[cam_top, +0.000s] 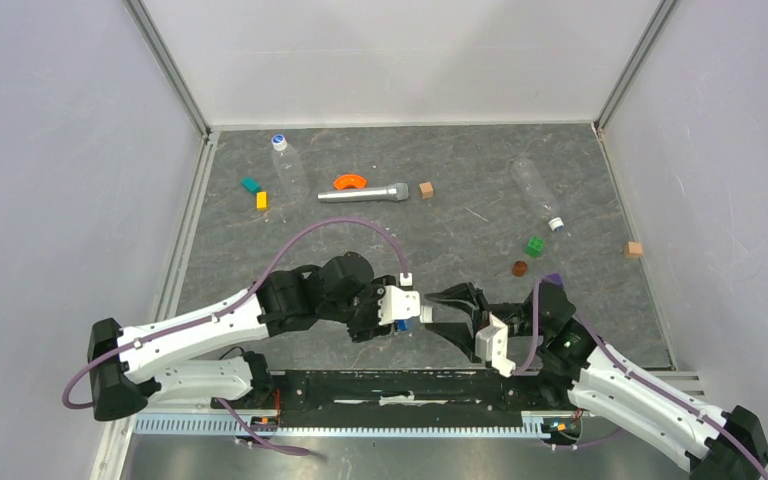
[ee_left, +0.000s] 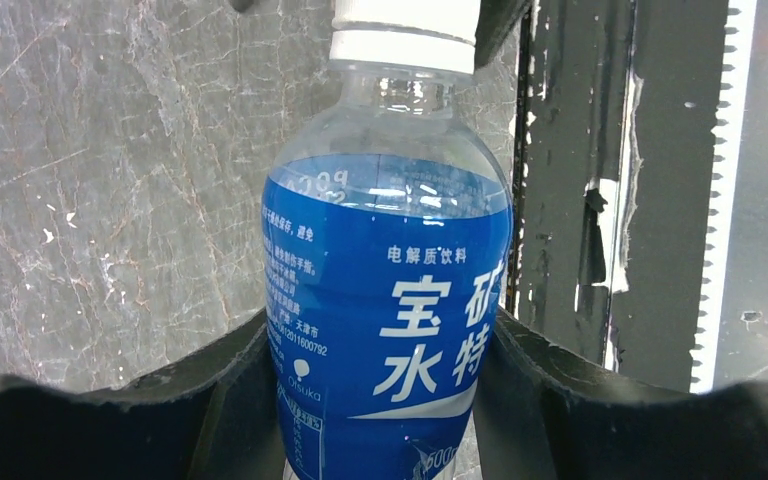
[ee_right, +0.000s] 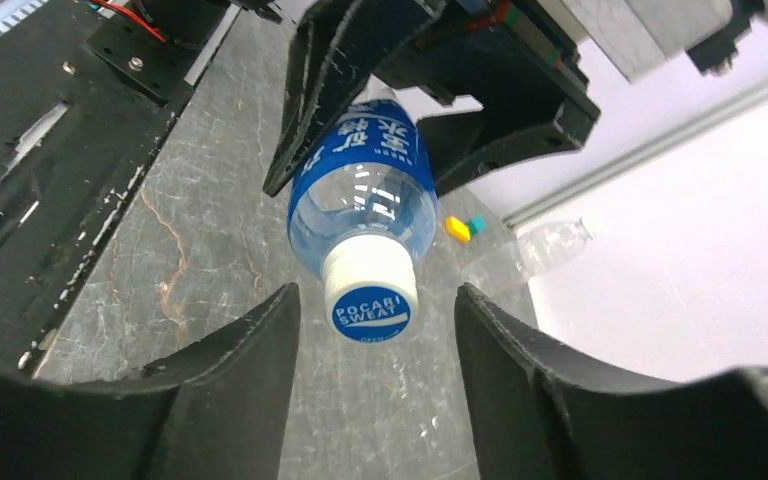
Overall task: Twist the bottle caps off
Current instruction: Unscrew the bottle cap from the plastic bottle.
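My left gripper [ee_left: 385,400] is shut on the blue-label bottle [ee_left: 390,290], holding it off the table with its neck toward the right arm. Its white cap [ee_right: 370,295] with a blue top is on the neck and sits between the tips of my right gripper [ee_right: 377,292], which is open with a gap on each side of the cap. In the top view the left gripper [cam_top: 400,312] and right gripper [cam_top: 438,303] meet near the front centre. A clear bottle [cam_top: 288,170] with its cap [cam_top: 278,140] lies at the back left. Another clear bottle [cam_top: 532,187] with its cap [cam_top: 556,224] lies at the back right.
A silver cylinder [cam_top: 363,193], an orange curved piece [cam_top: 349,181] and a wooden cube [cam_top: 426,189] lie at the back centre. Teal and yellow blocks [cam_top: 256,192] lie left; a green block [cam_top: 534,245] and another cube [cam_top: 634,249] lie right. The black rail [cam_top: 390,385] runs along the near edge.
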Motion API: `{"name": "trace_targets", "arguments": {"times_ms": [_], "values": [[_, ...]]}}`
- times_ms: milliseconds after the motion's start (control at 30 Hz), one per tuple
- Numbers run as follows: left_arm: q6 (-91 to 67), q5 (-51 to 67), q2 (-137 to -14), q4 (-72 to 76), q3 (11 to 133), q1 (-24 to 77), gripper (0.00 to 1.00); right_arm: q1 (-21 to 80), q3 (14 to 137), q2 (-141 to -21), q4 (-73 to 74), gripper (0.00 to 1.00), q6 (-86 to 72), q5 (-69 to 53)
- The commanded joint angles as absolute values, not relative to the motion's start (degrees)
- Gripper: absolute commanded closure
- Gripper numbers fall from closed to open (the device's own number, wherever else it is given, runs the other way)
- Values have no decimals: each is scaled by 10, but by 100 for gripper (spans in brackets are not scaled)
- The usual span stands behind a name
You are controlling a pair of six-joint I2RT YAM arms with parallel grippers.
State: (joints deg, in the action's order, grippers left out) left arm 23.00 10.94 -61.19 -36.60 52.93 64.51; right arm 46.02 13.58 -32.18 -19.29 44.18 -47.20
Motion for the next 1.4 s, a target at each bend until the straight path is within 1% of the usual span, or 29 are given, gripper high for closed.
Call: {"name": "trace_targets", "arguments": {"times_ms": [0, 133, 200, 267, 367, 433, 500, 633, 700, 767, 967, 1133, 1233, 1367], "values": [[185, 53, -587, -312, 505, 651, 98, 461, 115, -297, -229, 30, 414, -424], [177, 14, -556, -288, 471, 651, 98, 461, 92, -263, -248, 20, 363, -408], [170, 2, -546, -278, 458, 651, 98, 461, 82, -249, -273, 12, 323, -406], [162, -23, -541, -272, 448, 651, 98, 461, 75, -240, -299, 7, 274, -400], [151, -47, -539, -262, 436, 652, 98, 461, 63, -238, -347, 2, 183, -380], [145, -64, -541, -255, 432, 651, 98, 462, 63, -250, -367, 2, 121, -347], [144, -76, -542, -247, 428, 652, 98, 461, 75, -269, -356, 2, 48, -281], [146, -106, -538, -223, 418, 652, 98, 461, 169, -331, -199, 2, -75, -89], [150, -120, -534, -208, 410, 652, 98, 461, 217, -372, -113, 2, -132, -28], [154, -126, -531, -195, 404, 652, 98, 462, 254, -405, -64, 2, -154, -6], [162, -145, -533, -188, 400, 652, 97, 462, 261, -431, -99, 2, -292, -7], [163, -148, -527, -185, 390, 652, 97, 461, 249, -425, -159, 2, -436, -46], [162, -145, -526, -179, 388, 652, 97, 461, 220, -425, -235, 7, -516, -71], [164, -144, -527, -177, 391, 651, 97, 461, 205, -449, -302, 14, -560, -119]]}}
